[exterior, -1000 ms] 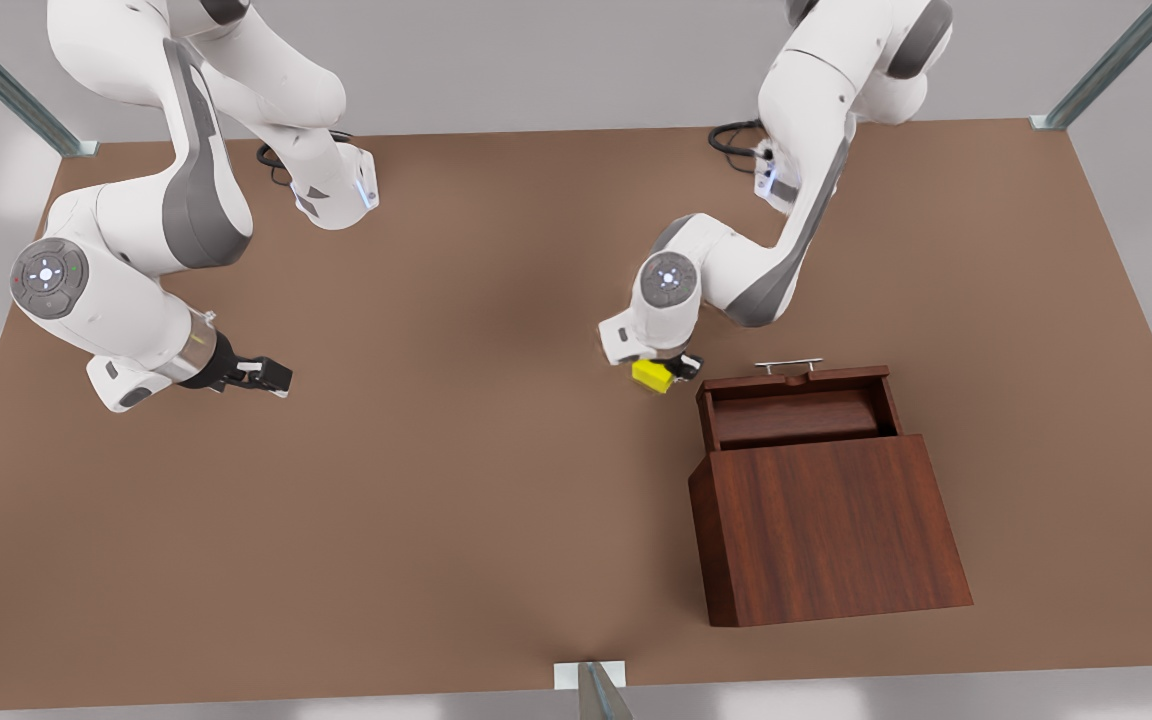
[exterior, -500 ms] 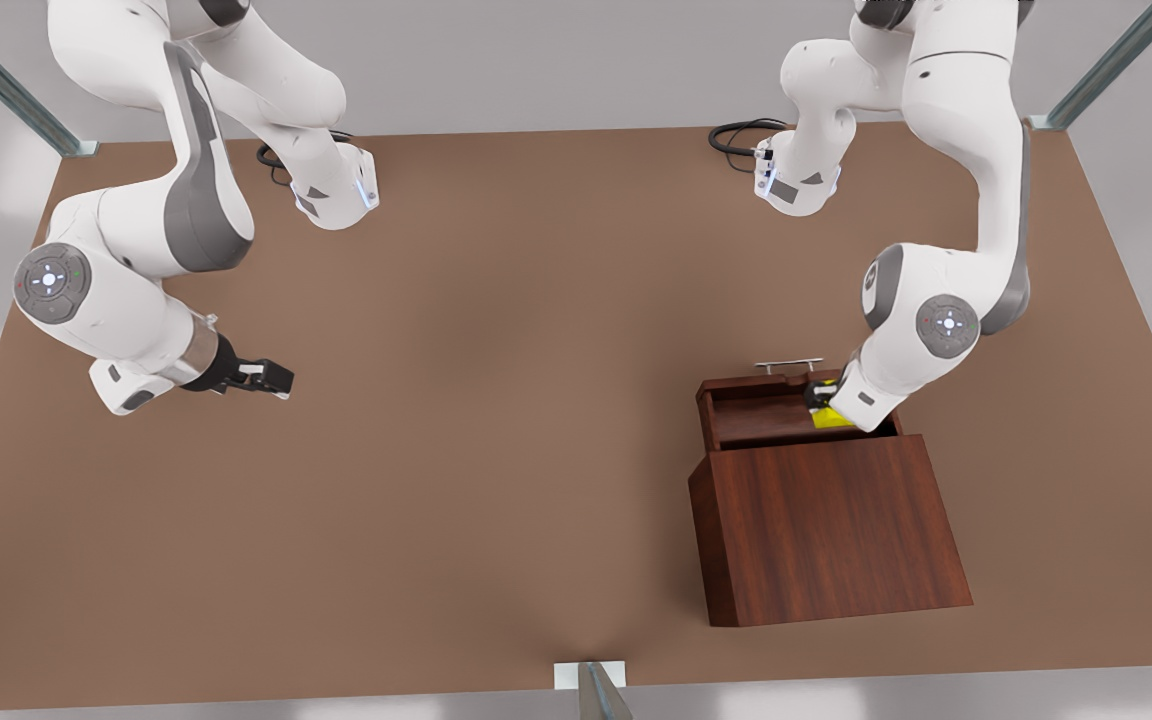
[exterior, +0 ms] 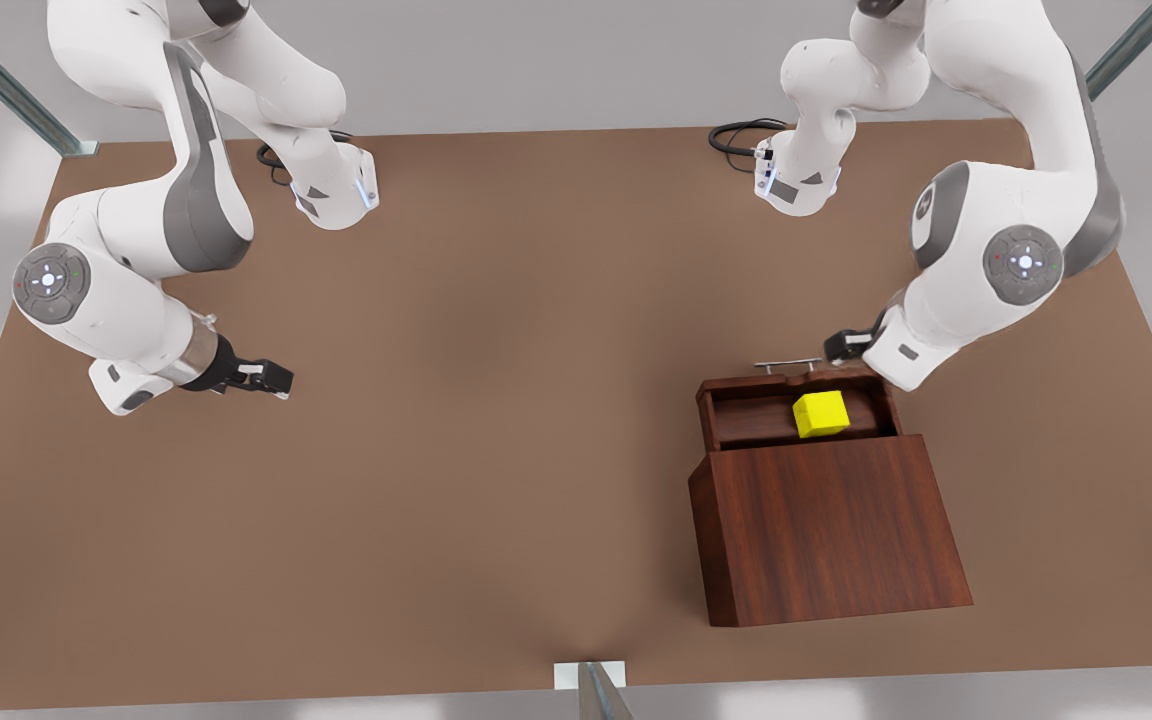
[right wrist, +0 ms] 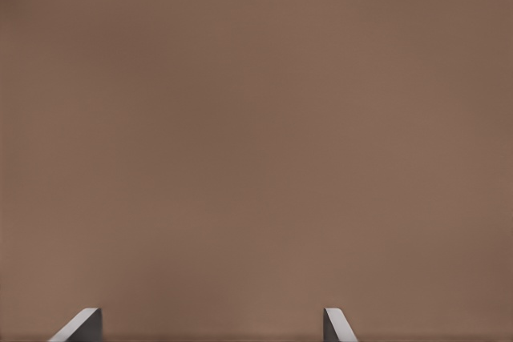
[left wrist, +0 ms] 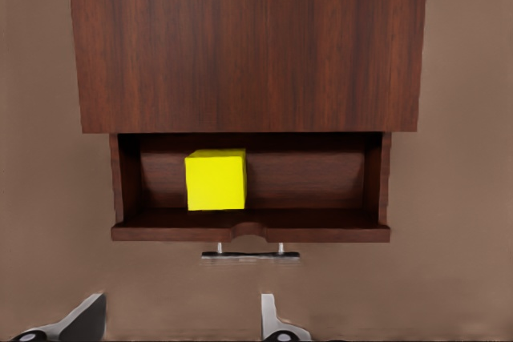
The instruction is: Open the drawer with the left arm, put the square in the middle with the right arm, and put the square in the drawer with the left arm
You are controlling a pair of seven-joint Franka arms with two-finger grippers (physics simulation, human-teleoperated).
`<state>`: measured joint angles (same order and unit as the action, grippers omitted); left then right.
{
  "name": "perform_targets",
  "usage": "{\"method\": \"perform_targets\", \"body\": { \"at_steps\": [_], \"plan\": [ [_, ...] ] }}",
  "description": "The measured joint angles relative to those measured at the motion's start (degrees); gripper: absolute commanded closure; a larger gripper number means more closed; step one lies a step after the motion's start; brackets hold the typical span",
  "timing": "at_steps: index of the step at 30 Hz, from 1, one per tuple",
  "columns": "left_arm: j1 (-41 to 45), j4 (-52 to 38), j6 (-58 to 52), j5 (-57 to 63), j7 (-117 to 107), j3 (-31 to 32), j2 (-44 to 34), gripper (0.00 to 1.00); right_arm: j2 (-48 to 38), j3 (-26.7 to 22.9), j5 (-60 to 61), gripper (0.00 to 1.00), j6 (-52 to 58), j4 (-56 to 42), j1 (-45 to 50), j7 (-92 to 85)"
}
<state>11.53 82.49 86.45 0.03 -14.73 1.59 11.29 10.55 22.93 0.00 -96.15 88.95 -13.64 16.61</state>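
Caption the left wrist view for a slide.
Yellow square resting in the open drawer, left gripper open just outside its handle.

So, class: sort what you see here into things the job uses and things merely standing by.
Used by the job:
yellow square, lying in the open drawer
left gripper, open, by the drawer handle

Standing by:
right gripper, open, waiting over bare table
wooden box

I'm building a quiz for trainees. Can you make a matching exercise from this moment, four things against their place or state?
Things:
1. square
2. drawer
3. left gripper
4. right gripper

States:
A. open, over bare table at the front view's left
B. pulled out of the box
C. open, just beyond the handle
D. lying in the drawer

Pairs: 1-D, 2-B, 3-C, 4-A
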Motion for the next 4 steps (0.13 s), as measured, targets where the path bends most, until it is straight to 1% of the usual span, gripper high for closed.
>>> {"method": "perform_targets", "body": {
  "at_steps": [1,2,4],
  "plan": [
    [1.62,-2.13,-2.11,0.22,0.05,-0.08,0.31,0.0,0.0,0.0,0.02,0.0,0.0,0.0,0.02,0.0],
    [2.26,-2.74,-4.19,0.64,-0.38,-0.01,0.48,0.0,0.0,0.0,0.02,0.0,-0.05,0.0,0.02,0.0],
    [2.57,-2.77,-4.94,1.27,-0.65,-0.5,0.32,0.0,0.0,0.0,0.0,0.0,-0.09,0.0,0.01,0.0]
  ]
}}
